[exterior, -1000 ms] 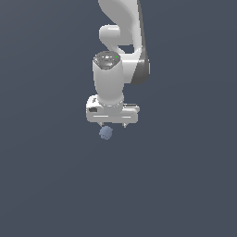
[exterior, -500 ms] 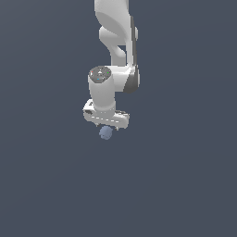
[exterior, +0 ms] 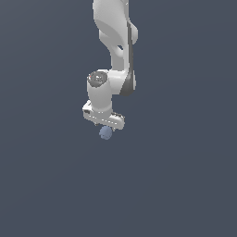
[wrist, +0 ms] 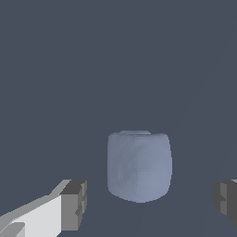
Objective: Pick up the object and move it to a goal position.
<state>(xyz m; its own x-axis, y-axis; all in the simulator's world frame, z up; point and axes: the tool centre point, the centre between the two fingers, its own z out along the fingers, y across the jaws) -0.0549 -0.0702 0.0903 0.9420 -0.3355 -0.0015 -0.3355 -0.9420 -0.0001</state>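
The object (exterior: 106,133) is a small blue-grey roundish blob lying on the dark grey floor. My white gripper (exterior: 106,128) hangs right above it, pointing down. In the wrist view the object (wrist: 139,165) sits between my two dark-padded fingers (wrist: 74,203), with a gap on each side. The gripper (wrist: 150,201) is open and touches nothing. The other finger shows only at the frame's edge. No goal marker shows in either view.
The white arm (exterior: 115,41) rises from the gripper to the top of the exterior view. Plain dark grey floor (exterior: 185,185) lies all around the object.
The gripper has shifted a little toward the exterior view's left and turned, with the arm leaning more upright above it. The object has not moved.
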